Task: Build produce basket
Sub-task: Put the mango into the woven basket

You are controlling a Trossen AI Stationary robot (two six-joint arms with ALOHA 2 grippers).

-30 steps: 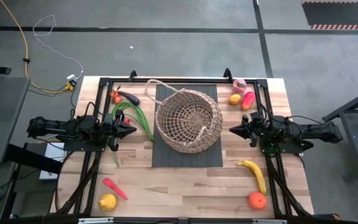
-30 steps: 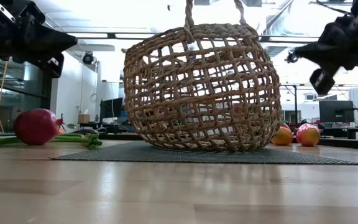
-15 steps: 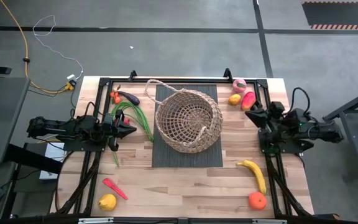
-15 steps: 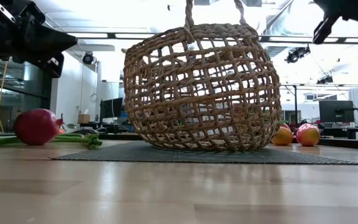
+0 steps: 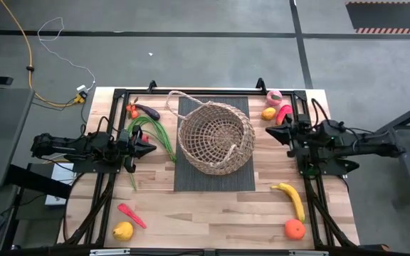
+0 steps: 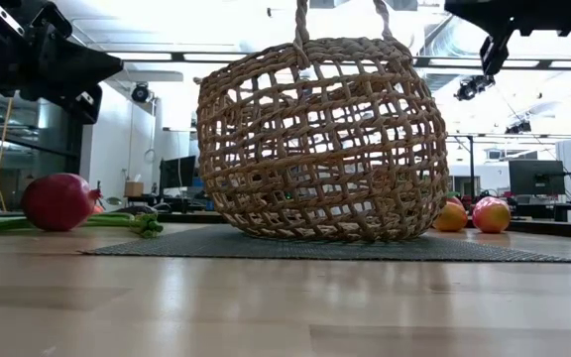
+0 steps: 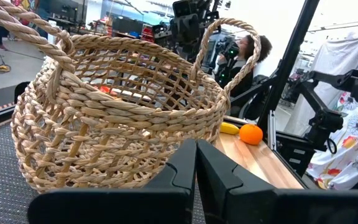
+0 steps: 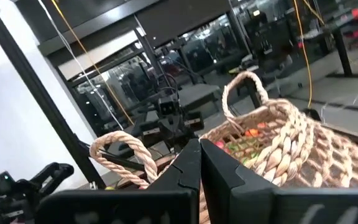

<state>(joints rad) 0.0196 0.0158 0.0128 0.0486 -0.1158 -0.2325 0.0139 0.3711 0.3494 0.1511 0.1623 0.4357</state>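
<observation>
Two pincers, both shut and empty, hover on either side of the basket (image 5: pixel 216 136) on its dark mat (image 5: pixel 191 178). Right pincer (image 5: pixel 272 131) points at the basket's rim, with the pink fruit (image 5: pixel 284 114) and mango (image 5: pixel 269 113) just beyond it. Left pincer (image 5: pixel 152 148) faces the basket across the green stalks (image 5: pixel 159 132); banana (image 5: pixel 292 199) and orange (image 5: pixel 295 228) lie apart on the counter (image 5: pixel 212 213).
</observation>
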